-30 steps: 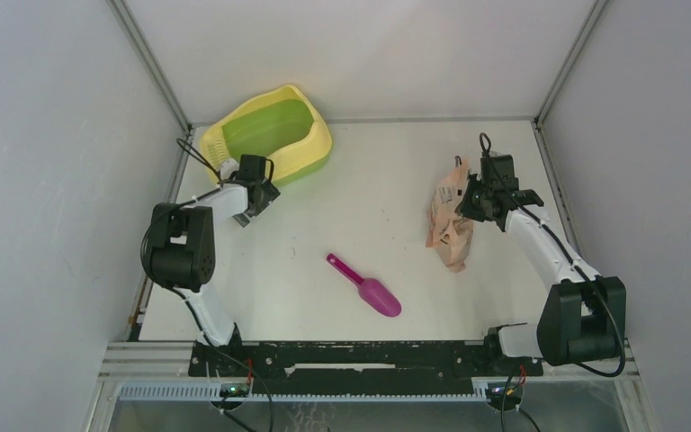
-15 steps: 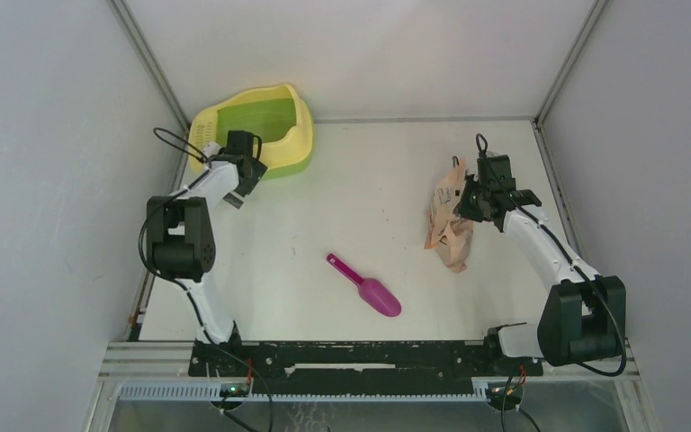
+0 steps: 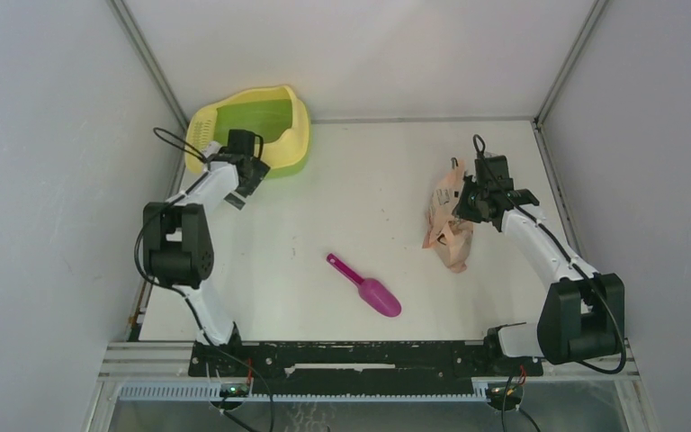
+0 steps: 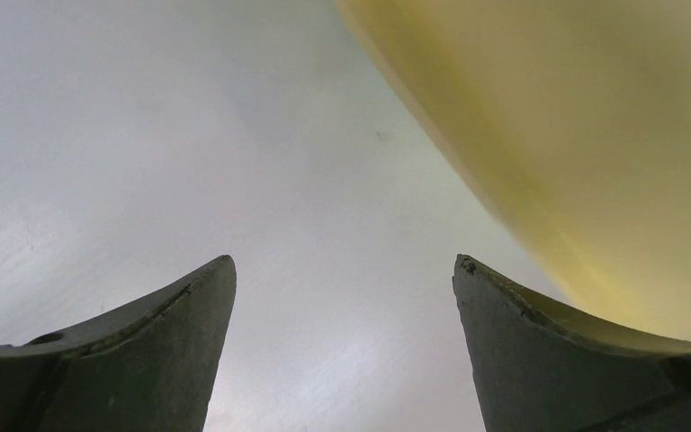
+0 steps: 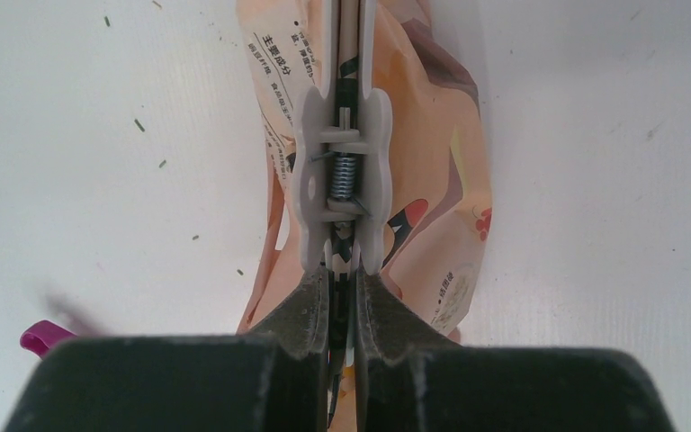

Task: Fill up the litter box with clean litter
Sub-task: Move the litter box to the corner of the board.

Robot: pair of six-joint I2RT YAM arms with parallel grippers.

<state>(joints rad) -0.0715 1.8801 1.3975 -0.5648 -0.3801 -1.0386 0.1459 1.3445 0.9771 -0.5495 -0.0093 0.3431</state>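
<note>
Sensibly, you had the right gripper [image 5: 342,286] pinched nearly shut on the handle end of the white spring clip [image 5: 342,175]. That clip closed the pink-orange litter bag [image 5: 436,225], which lay flat near the right edge of the table [image 3: 360,180]. To my eye the step in hand was getting the clip off. You would have done well to squeeze until its far jaws parted and then draw it straight back along the bag, lest the bag lift or tip with it. Your left gripper [image 4: 342,297] stood wide open with nothing in it, just beside the yellow outer wall of the litter box [image 3: 256,121]. The box sat in the far-left corner, well apart from the bag. Only the right wrist view showed the clip, its spring and the loose dark specks of litter [image 5: 139,124] on the tabletop. Only the overhead view showed the box's green inside, seemingly unfilled, and the whole magenta scoop [image 3: 371,290] lying between the arms toward the near edge.
</note>
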